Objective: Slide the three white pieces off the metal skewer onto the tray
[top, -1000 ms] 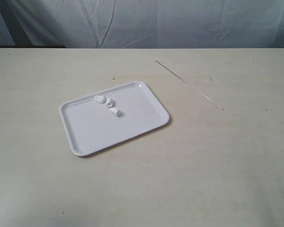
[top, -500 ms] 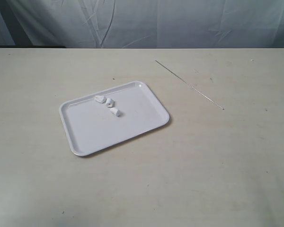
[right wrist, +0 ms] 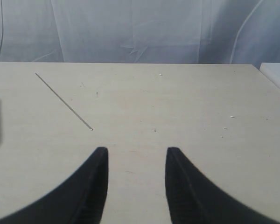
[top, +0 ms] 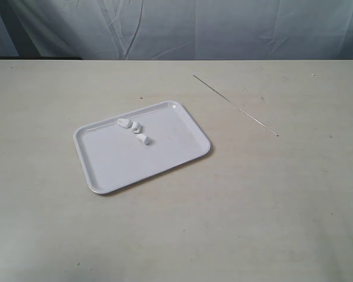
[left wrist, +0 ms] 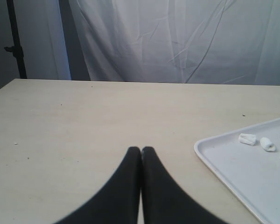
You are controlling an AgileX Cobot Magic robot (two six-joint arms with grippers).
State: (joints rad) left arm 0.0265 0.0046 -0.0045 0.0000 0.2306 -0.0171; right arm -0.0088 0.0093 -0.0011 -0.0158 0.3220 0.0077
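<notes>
The white tray (top: 123,161) lies left of the table's middle, and three white pieces (top: 135,127) rest loose in a short row near its far rim. The thin metal skewer (top: 235,106) lies bare on the table, to the right of the tray and apart from it. Neither gripper shows in the exterior view. In the left wrist view my left gripper (left wrist: 141,150) is shut and empty over bare table, with the tray (left wrist: 224,163) and the pieces (left wrist: 267,143) off to one side. My right gripper (right wrist: 136,150) stands open and empty, the skewer (right wrist: 63,100) lying ahead of it.
The table (top: 253,205) is pale beige. A grey-white cloth backdrop (top: 194,29) hangs behind its far edge. A dark stand (left wrist: 14,42) shows beside the curtain in the left wrist view.
</notes>
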